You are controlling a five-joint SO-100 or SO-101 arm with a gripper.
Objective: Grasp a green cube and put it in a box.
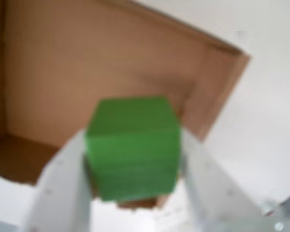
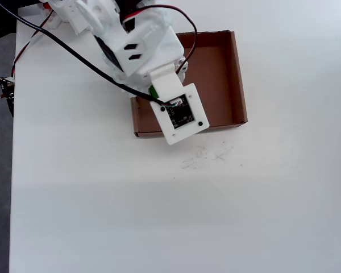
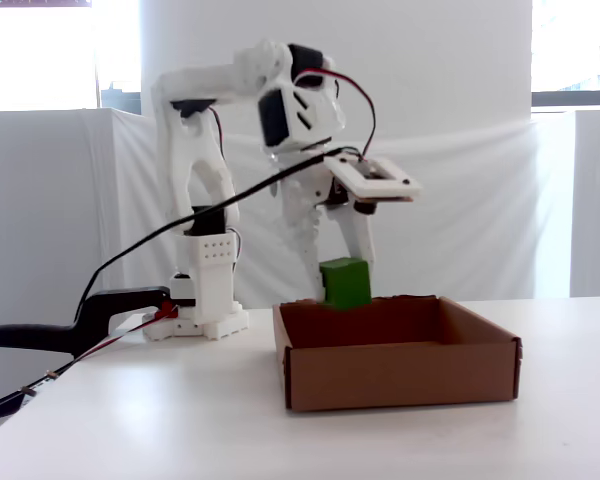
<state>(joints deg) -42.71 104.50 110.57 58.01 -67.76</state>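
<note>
A: Most of the task looks done, judging by how things lie. What is seen on the white counter point(image 3: 180, 420)?

B: A shallow square brown cardboard box point(image 3: 400, 375) with low walls is seen standing on it, its floor bare as far as the wrist view shows. The white two-finger gripper point(image 3: 342, 290) is hung above the box's rear left part in the fixed view, over the ragged torn edge in the wrist view.

A: And the small bright-green cube point(image 1: 133, 147)?

B: It is held clear of the box floor, its lower part at about the height of the rim in the fixed view. The grasp and the carry are judged complete; lowering and release are left.

A: How are the jaws set?

B: They are closed only as far as the cube's width, one white finger point(image 1: 63, 188) pressed on each side face. Nothing else is touched by them.
</note>
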